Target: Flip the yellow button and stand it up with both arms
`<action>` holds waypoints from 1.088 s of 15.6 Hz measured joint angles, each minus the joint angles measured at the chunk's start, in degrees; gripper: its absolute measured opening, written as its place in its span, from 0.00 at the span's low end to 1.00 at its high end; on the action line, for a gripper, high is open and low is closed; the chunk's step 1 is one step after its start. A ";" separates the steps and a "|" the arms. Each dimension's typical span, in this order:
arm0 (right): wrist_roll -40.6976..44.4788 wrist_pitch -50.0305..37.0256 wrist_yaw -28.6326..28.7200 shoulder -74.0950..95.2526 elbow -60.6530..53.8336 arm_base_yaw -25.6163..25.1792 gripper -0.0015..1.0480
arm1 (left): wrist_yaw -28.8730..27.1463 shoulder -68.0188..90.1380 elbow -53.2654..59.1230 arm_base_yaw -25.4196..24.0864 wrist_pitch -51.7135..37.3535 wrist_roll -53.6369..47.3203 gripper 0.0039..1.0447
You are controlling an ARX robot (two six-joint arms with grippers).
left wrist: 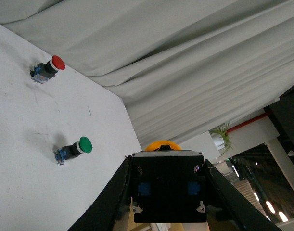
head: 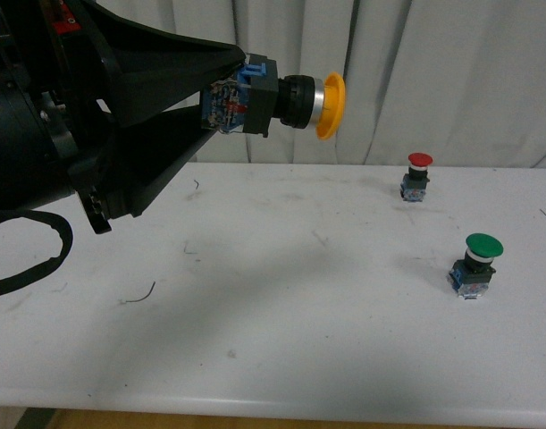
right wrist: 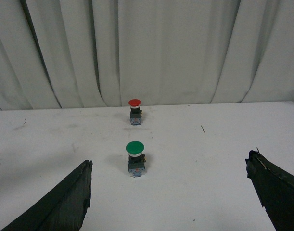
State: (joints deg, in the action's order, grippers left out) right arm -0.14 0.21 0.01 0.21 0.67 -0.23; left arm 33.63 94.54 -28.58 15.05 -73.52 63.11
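Note:
The yellow button (head: 290, 98) hangs high above the table at upper left, lying sideways with its yellow cap pointing right. My left gripper (head: 223, 103) is shut on its blue-and-clear contact block. From the left wrist, the button's black base (left wrist: 168, 185) fills the space between the two fingers, and a sliver of yellow cap shows beyond it. My right gripper (right wrist: 168, 185) is open wide over the white table, with nothing between its fingers. The right arm is out of the front view.
A red-capped switch (head: 417, 176) stands upright at the back right of the white table (head: 281, 331). A larger green-capped switch (head: 475, 264) stands nearer, at the right. Grey curtains hang behind the table. A black cable (head: 40, 259) loops at the left.

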 joint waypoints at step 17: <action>-12.22 -54.58 12.24 80.59 32.94 -2.10 0.94 | -0.28 -0.96 -4.33 1.99 -0.04 -3.17 0.34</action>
State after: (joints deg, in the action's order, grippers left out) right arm -12.36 -54.37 12.25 80.79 33.61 -2.33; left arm 33.34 93.58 -32.91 17.04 -73.56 59.94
